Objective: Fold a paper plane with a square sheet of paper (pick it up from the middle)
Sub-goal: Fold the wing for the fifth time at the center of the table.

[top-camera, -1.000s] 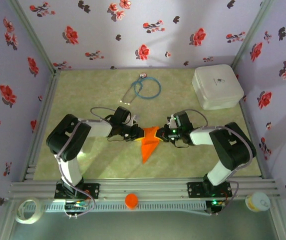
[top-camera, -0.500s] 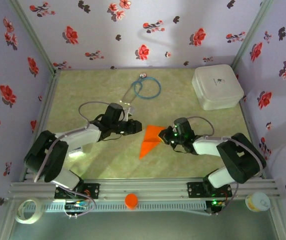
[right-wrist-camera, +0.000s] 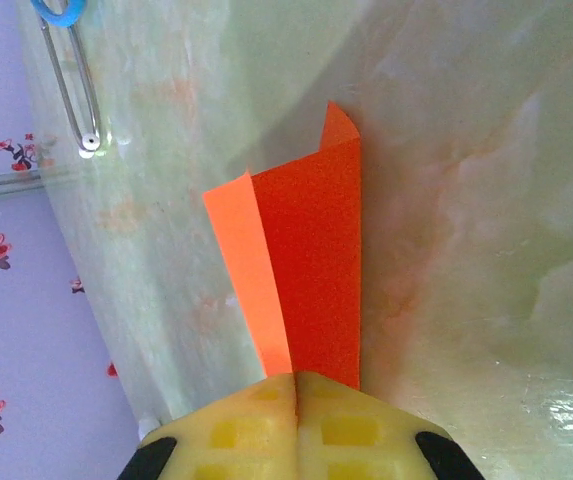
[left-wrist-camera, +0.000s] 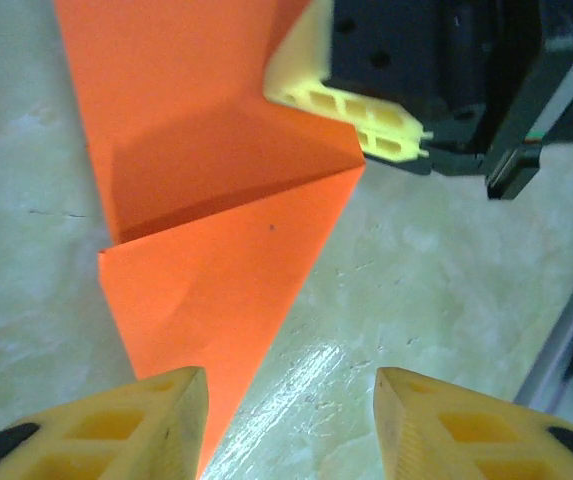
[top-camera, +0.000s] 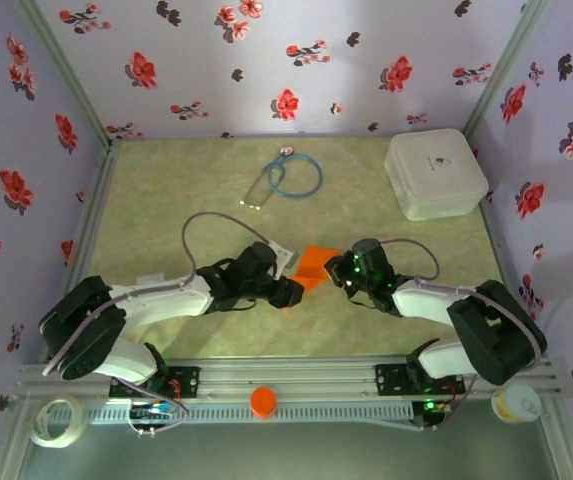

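Near edge, top view: metal rail [top-camera: 306,378] w/ small orange cap [top-camera: 263,402] sitting about mid-rail. Tape roll [top-camera: 54,420] at L corner, small pale tub [top-camera: 517,403] at R corner. Cap is well apart from the paper.

Both arms lie low over the table [top-camera: 166,200], reaching in toward centre. L gripper [top-camera: 288,292] comes in from L, R gripper [top-camera: 336,268] from R. Their tips are near each other, w/ the paper [top-camera: 313,262] btwn them. Paper is bright orange, partly folded, approx mid-table. From above it shows as a small orange patch btwn the two heads.

L wrist view: paper [left-wrist-camera: 216,190] has a diagonal crease and one flap shaded. It narrows to a point running down beside one yellow finger [left-wrist-camera: 156,420] of the L gripper [left-wrist-camera: 291,425]. L fingers stand apart, medium-wide, bare table btwn them, clamped on nothing. Can't tell if the point touches that finger. R gripper [left-wrist-camera: 336,105] sits at top R of this view, on the paper's far corner.

R wrist view: R gripper [right-wrist-camera: 296,410] has its fingers pressed together, no gap, pinching the paper [right-wrist-camera: 311,270] at its edge. Sheet sticks out away from them in doubled layers, w/ a lighter strip along one side and a small corner turned up at far end.

Farther back: stethoscope [top-camera: 288,177] w/ blue tubing, flat on table, well apart from paper. Its chrome end also shows in R wrist view [right-wrist-camera: 88,142]. White rounded box [top-camera: 436,173] in far R corner. Floral walls [top-camera: 266,60] behind & at sides.
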Robot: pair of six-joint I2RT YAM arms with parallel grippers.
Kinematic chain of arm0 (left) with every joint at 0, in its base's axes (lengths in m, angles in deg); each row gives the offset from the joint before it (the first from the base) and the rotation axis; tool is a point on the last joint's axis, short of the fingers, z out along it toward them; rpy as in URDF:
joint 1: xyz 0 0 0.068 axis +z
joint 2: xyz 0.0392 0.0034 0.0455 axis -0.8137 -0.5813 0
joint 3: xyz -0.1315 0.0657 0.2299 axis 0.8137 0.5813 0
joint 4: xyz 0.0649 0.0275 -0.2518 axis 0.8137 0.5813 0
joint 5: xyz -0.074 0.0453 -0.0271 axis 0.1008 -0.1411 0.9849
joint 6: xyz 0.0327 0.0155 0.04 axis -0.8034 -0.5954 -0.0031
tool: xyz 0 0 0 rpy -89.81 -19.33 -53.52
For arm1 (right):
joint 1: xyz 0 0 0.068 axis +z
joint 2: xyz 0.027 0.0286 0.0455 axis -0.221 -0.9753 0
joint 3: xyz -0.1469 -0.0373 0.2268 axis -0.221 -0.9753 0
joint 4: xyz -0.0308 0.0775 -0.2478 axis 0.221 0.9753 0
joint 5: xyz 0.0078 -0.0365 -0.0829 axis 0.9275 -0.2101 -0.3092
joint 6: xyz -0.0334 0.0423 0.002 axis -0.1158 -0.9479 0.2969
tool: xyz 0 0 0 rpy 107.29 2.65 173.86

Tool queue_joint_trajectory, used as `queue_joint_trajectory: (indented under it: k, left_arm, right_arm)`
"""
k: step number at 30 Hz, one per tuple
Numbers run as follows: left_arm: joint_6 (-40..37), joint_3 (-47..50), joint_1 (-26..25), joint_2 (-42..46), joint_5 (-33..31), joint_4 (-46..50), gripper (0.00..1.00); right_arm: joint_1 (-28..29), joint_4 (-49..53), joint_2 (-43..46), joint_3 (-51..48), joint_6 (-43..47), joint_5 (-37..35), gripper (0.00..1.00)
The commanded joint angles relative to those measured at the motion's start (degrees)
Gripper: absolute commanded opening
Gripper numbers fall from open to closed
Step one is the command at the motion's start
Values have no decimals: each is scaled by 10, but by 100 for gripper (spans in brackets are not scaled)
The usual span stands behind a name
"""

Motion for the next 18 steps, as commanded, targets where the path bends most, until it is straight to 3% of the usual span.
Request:
queue_joint_trajectory:
  k: [1, 7, 18]
  left_arm:
    - [-53, -42, -26, -33, -94, 45, 49]
    - [-59, -86, -52, -90, -149, 74, 51]
    - [-61, -138, -78, -160, -180, 109, 52]
  right_arm:
    - [5, 15, 5, 3, -14, -12, 0]
    - [5, 19, 8, 8, -15, -12, 0]
    - [5, 21, 7, 13, -19, -12, 0]
